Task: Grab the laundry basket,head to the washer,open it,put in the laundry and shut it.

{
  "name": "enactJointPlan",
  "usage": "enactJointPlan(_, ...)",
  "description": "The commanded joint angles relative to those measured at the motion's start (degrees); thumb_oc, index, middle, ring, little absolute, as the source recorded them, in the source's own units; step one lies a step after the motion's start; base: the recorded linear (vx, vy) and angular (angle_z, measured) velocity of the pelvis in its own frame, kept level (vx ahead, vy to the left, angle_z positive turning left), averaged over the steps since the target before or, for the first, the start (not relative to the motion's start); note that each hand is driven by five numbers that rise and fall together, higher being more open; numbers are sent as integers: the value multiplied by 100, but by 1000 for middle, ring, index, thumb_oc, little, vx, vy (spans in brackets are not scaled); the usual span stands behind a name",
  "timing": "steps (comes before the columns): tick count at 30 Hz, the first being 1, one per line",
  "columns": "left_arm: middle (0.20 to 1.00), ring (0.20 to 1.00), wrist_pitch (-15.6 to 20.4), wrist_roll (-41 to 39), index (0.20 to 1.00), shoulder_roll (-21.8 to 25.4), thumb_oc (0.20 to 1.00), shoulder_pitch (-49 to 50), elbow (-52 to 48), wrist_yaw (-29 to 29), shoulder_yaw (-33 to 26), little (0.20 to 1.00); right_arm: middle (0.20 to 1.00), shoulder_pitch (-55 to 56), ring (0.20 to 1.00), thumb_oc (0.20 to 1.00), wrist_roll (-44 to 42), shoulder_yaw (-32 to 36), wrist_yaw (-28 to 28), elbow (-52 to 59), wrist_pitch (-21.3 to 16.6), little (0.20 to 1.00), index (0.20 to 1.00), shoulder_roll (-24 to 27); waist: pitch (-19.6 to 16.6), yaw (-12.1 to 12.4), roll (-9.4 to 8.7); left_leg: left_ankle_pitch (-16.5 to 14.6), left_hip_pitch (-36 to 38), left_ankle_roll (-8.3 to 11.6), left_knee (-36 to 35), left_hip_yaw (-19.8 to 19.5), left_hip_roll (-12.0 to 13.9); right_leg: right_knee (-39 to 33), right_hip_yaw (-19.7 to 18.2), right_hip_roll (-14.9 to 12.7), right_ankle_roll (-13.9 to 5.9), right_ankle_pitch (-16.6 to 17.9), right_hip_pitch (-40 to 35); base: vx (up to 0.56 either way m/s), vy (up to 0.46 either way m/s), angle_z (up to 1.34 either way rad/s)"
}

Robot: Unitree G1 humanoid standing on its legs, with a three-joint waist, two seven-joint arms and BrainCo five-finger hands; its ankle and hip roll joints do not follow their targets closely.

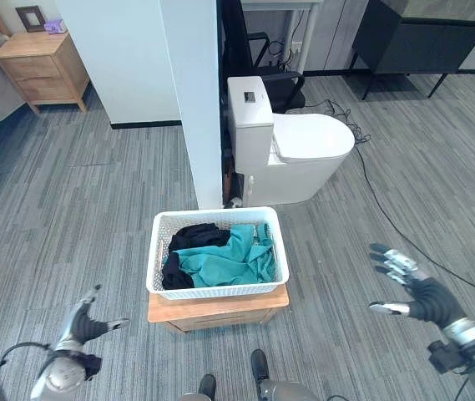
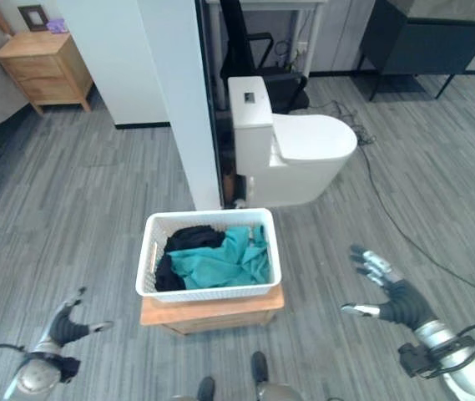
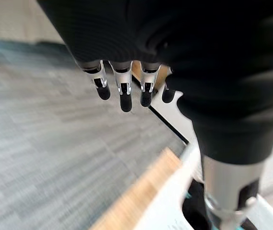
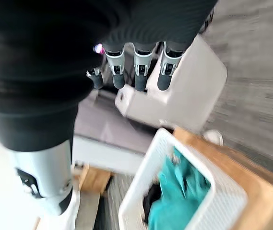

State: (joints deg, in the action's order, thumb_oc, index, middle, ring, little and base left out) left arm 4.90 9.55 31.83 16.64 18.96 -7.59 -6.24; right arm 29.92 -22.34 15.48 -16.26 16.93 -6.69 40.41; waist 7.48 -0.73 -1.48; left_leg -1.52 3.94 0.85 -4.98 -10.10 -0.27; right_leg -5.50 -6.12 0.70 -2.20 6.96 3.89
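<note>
A white lattice laundry basket (image 1: 217,290) sits on a low wooden stand (image 1: 218,310) in the middle of the floor. Teal cloth (image 1: 230,259) and black cloth (image 1: 192,239) lie inside it. My left hand (image 1: 79,325) hangs low to the left of the stand, apart from the basket, fingers relaxed and empty. My right hand (image 1: 416,290) is out to the right, well clear of the basket, fingers spread and holding nothing. In the right wrist view the basket (image 4: 172,215) and teal cloth (image 4: 178,194) show past my straight fingers (image 4: 138,64).
A white toilet (image 1: 287,142) stands just behind the basket, beside a white partition wall (image 1: 195,92). A wooden nightstand (image 1: 41,67) is at the far left, a dark cabinet (image 1: 421,38) at the far right. A cable (image 1: 379,200) runs over the grey plank floor on the right.
</note>
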Motion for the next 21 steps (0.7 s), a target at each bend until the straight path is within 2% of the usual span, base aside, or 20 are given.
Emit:
enactJointPlan(1,1000,1000,64,156,1000,366,1000,-535,-86,-79,-157,1000,1000,-539,1000,1000,-61,74,583,-496,39,1000,1000,-249,-229,109,-44,-344,63,104,47,-107,164,147,-117,-397,-608,-910,-493,37,31,-1)
enactJointPlan(5,1000,1000,-56,155,1000,402,1000,-943,-132,-138,-39,1000,1000,-1013,1000,1000,-44,-185,778,-1001,153,1000,1000,-474,-230,156,-32,-334,29,81,-2,-143,161,68,-109,-432,-626,-860,-474,-3,13,-3)
enactJointPlan(14,1000,1000,-199,-281,1000,284,1000,-1699,-321,-171,235,1000,1000,-1887,1000,1000,208,-656,1053,-1679,335,1000,1000,-413,-266,260,-48,-305,-96,54,-2,-132,135,50,-107,-441,-649,-777,-355,-15,7,-3)
enactJointPlan(18,1000,1000,-272,-314,1000,312,1000,-2324,-118,-225,611,1000,1000,-2325,1000,1000,-111,-1036,1076,-2060,453,1000,1000,-406,-270,291,-65,-294,-97,65,-2,-204,140,50,-65,-412,-638,-800,-377,5,2,-1)
enactJointPlan(21,1000,1000,-359,-455,1000,327,1000,-2869,305,-256,996,1000,1000,-2663,1000,1000,-676,-1451,1093,-2520,584,1000,1000,-364,-234,305,-74,-262,-166,87,-2,-224,137,50,-23,-417,-655,-761,-317,-23,-5,1)
